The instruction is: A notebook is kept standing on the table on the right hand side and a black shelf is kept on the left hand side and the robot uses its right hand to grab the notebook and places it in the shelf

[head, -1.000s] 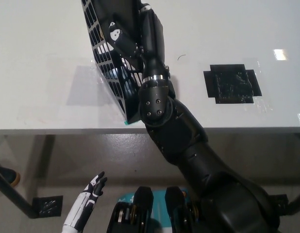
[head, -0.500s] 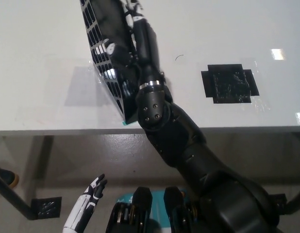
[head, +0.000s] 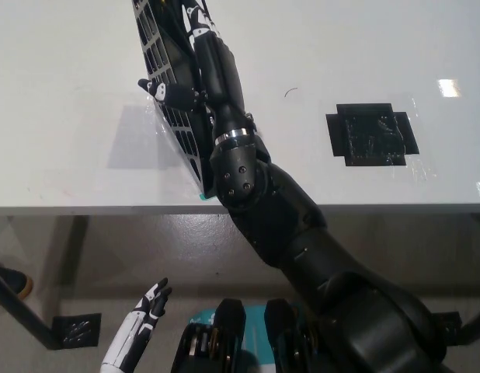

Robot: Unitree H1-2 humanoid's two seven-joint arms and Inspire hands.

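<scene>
The left hand (head: 147,309) hangs below the table edge at the lower left of the head view, idle. Its fingers are spread apart and hold nothing.

The table (head: 61,93) is white. The black shelf (head: 164,93), a mesh rack with a grid of rectangular openings, stands near the front edge, left of centre, and runs from the top of the view down toward that edge. A small teal patch (head: 206,198) shows at its lower corner, at the table edge; what it belongs to cannot be determined.

The right hand (head: 195,70) reaches over the shelf from the lower right, the forearm lying along the shelf's right side. One finger (head: 158,91) projects across the mesh face to the left. The remaining fingers are against the black rack, and the hand is opening, not closed on anything.

The notebook cannot be identified in the view. It is not on the open table surface; it may be inside the shelf or behind the arm.

To the right, well apart from the shelf, a black tape patch (head: 370,134) marks the table with nothing standing on it.

Status judgement: pickup appears complete and placement at the shelf is in progress or just finished. Remaining: confirm release and withdraw the right hand.
</scene>
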